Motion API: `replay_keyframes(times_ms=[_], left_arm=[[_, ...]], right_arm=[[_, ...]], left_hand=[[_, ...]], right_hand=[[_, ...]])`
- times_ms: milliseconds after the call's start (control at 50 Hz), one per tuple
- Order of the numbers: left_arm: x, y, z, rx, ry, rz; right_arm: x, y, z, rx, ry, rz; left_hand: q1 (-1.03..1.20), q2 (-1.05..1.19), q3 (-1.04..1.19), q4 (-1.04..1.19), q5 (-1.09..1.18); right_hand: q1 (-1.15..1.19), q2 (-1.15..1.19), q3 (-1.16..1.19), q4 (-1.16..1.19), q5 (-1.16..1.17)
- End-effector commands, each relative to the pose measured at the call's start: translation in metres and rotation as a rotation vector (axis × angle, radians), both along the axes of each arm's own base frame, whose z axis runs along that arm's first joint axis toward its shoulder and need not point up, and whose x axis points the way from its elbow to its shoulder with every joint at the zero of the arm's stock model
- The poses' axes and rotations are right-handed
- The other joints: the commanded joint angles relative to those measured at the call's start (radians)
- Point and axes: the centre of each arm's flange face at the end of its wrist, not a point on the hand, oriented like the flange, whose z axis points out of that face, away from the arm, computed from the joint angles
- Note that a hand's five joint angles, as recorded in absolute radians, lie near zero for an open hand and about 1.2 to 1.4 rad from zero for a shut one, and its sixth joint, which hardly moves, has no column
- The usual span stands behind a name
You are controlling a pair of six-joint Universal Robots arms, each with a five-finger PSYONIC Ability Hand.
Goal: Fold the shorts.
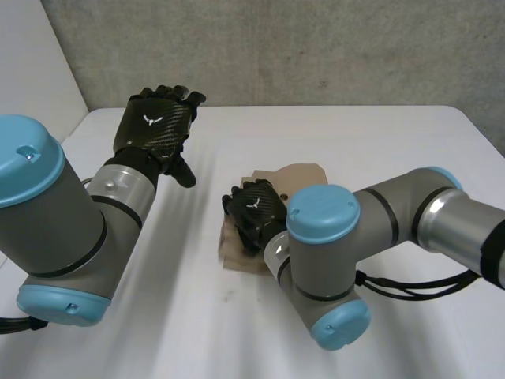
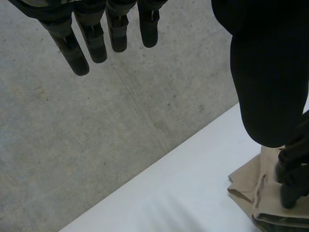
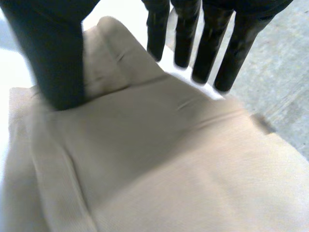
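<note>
**Right hand flat on the folded shorts, left hand lifted clear**

Nearest the camera, the two arms reach out over the white table (image 1: 371,134): the left arm (image 1: 47,229) along the left side and the right arm (image 1: 327,260) bent inward from the right.

Just past the right arm's blue-capped joint, the right hand (image 1: 254,207) lies palm-down on the shorts (image 1: 304,175). The shorts are tan and folded into a compact bundle. They lie on the table near its middle, a little toward the robot's right. The hand covers the near, left part of the bundle, and the far part of the cloth shows beyond it. In the right wrist view the fingers (image 3: 207,43) are straight and spread, and they reach out over the far edge of the cloth toward the bare table. The thumb (image 3: 53,58) sits low against the fabric at one side. Nothing is pinched or curled round, so this hand is open.

Farther back and to the left, the left hand (image 1: 154,122) is held up above the table, well apart from the shorts. Its wrist view shows straight, relaxed fingers (image 2: 77,53) and a thumb (image 2: 268,72) held apart from them, with nothing in its grasp. A corner of the tan bundle lies on the table below the thumb.

Behind the table's far edge stands a grey concrete wall (image 1: 316,47).
</note>
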Motion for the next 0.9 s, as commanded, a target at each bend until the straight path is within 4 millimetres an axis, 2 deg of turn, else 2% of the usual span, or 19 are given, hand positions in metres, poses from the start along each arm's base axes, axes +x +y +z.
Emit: replay_keyframes(times_ms=[20, 40, 120, 260, 320, 380, 440, 460, 500, 520, 600, 640, 720, 820, 900], left_arm=[[-0.001, -0.001, 0.007, -0.021, 0.009, -0.004], [-0.001, -0.001, 0.008, -0.024, 0.011, -0.008], [-0.007, 0.001, 0.013, -0.042, 0.018, -0.060], [-0.022, 0.001, 0.028, -0.083, 0.046, -0.133], [-0.033, 0.005, 0.022, -0.065, 0.050, -0.166], [-0.051, 0.009, 0.005, -0.022, 0.043, -0.208], [-0.060, 0.010, -0.024, 0.061, -0.006, -0.226], [-0.062, 0.008, -0.042, 0.111, -0.036, -0.225], [-0.064, 0.005, -0.057, 0.154, -0.063, -0.222], [-0.065, 0.003, -0.071, 0.194, -0.089, -0.220], [-0.067, -0.005, -0.103, 0.276, -0.144, -0.210], [-0.066, -0.008, -0.112, 0.295, -0.159, -0.204], [-0.054, -0.023, -0.131, 0.363, -0.202, -0.163], [-0.046, -0.027, -0.133, 0.393, -0.231, -0.146], [-0.048, -0.025, -0.130, 0.387, -0.232, -0.154]], right_arm=[[-0.031, -0.001, 0.080, 0.000, -0.136, -0.084], [-0.048, -0.014, 0.098, 0.009, -0.191, -0.140], [-0.085, -0.037, 0.124, 0.063, -0.262, -0.252], [-0.104, -0.044, 0.132, 0.205, -0.273, -0.258], [-0.112, -0.054, 0.133, 0.228, -0.302, -0.274], [-0.116, -0.060, 0.135, 0.216, -0.307, -0.284], [-0.111, -0.067, 0.119, 0.236, -0.277, -0.278], [-0.107, -0.073, 0.098, 0.268, -0.237, -0.279], [-0.104, -0.079, 0.082, 0.283, -0.200, -0.279], [-0.100, -0.085, 0.069, 0.284, -0.165, -0.271], [-0.096, -0.093, 0.042, 0.281, -0.078, -0.260], [-0.095, -0.096, 0.020, 0.293, -0.017, -0.254], [-0.095, -0.098, -0.002, 0.298, 0.049, -0.248], [-0.097, -0.102, -0.005, 0.267, 0.073, -0.282], [-0.097, -0.103, 0.011, 0.224, 0.050, -0.285]], left_hand=[[-0.018, -0.024, -0.032, -0.023, -0.041], [-0.019, -0.025, -0.032, -0.024, -0.042], [-0.018, -0.024, -0.032, -0.023, -0.041], [-0.018, -0.024, -0.032, -0.023, -0.041], [-0.018, -0.024, -0.032, -0.023, -0.041], [-0.012, -0.018, -0.026, -0.017, -0.036], [-0.009, -0.016, -0.023, -0.014, -0.033], [-0.009, -0.016, -0.023, -0.014, -0.033], [-0.009, -0.016, -0.023, -0.014, -0.033], [-0.009, -0.016, -0.023, -0.014, -0.033], [-0.007, -0.013, -0.020, -0.011, -0.030], [-0.004, -0.010, -0.017, -0.008, -0.027], [0.002, -0.004, -0.011, -0.002, -0.021], [0.008, 0.002, -0.005, 0.004, -0.015], [0.008, 0.002, -0.005, 0.004, -0.015]], right_hand=[[-0.201, -0.284, -0.300, -0.327, -0.321], [-0.201, -0.284, -0.300, -0.327, -0.321], [-0.201, -0.284, -0.300, -0.327, -0.321], [-0.201, -0.284, -0.300, -0.327, -0.321], [-0.201, -0.284, -0.300, -0.327, -0.321], [-0.201, -0.284, -0.300, -0.327, -0.321], [-0.201, -0.284, -0.300, -0.327, -0.321], [-0.201, -0.284, -0.300, -0.327, -0.321], [-0.201, -0.284, -0.300, -0.327, -0.321], [-0.201, -0.284, -0.300, -0.327, -0.321], [-0.201, -0.284, -0.300, -0.327, -0.321], [-0.201, -0.284, -0.300, -0.327, -0.321], [-0.201, -0.284, -0.300, -0.327, -0.321], [-0.201, -0.284, -0.300, -0.327, -0.321], [-0.201, -0.284, -0.300, -0.327, -0.321]])
